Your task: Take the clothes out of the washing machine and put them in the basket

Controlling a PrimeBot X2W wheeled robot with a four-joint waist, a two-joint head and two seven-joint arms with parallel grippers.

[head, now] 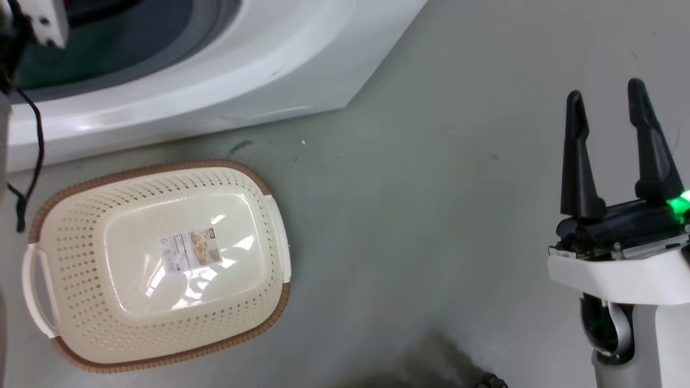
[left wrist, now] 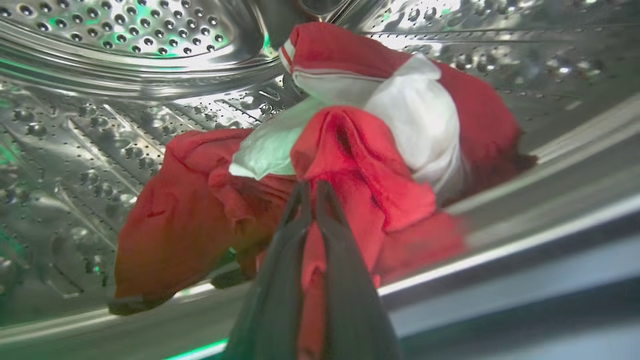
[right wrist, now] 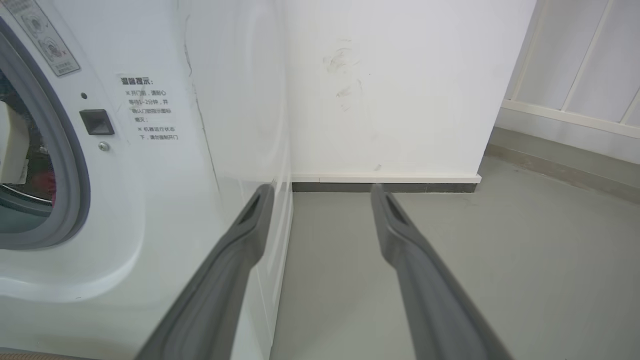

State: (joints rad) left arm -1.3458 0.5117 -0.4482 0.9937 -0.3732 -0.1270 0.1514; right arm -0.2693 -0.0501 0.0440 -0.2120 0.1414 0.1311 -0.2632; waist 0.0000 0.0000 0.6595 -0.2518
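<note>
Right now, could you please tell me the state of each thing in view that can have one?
clothes: crumpled in a heap inside the drum, not yet out.
washing machine: porthole open.
basket: upright on the floor, empty.
left tool: shut on the clothes.
right tool: open, holding nothing.

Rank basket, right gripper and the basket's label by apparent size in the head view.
1. basket, clearly largest.
2. right gripper, fingers plus mount; it sits nearer the camera, so its size is inflated.
3. paper label on the basket floor, smallest.
</note>
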